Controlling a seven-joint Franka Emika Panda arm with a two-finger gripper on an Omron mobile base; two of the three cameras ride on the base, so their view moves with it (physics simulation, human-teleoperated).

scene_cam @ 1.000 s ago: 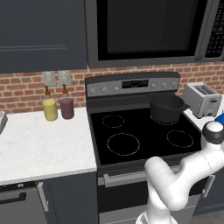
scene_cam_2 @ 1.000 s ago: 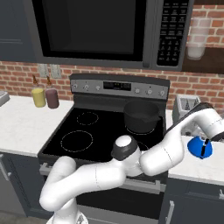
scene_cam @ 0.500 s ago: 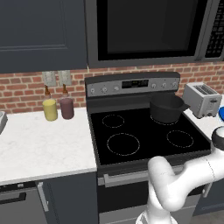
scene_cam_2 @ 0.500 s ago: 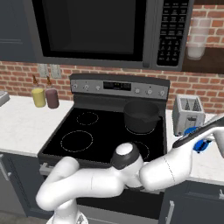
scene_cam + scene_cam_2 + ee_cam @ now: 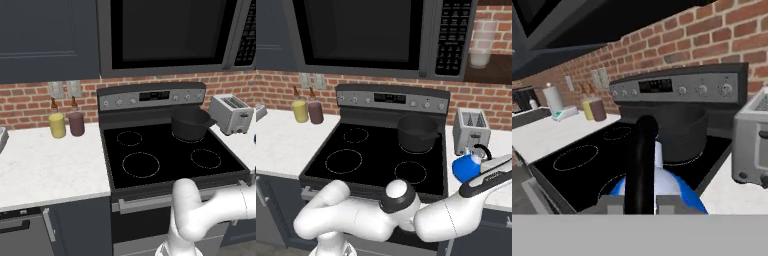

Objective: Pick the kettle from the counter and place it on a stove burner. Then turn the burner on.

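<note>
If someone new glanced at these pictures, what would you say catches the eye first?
Most likely the bright blue kettle held above the white counter, right of the glossy black cooktop and in front of the silver toaster; the hand view shows the gripper shut on its dark arched handle. Next comes the wide dark grey pot on the cooktop's back right ring.

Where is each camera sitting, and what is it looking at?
Left base view: behind the arm's left, facing the black cooktop; white arm lower right.
Right base view: behind its right, facing the same cooktop; arm holds the blue kettle above the counter.
Hand view: on the hand, just above the kettle's handle.
All share the grey pot.
</note>
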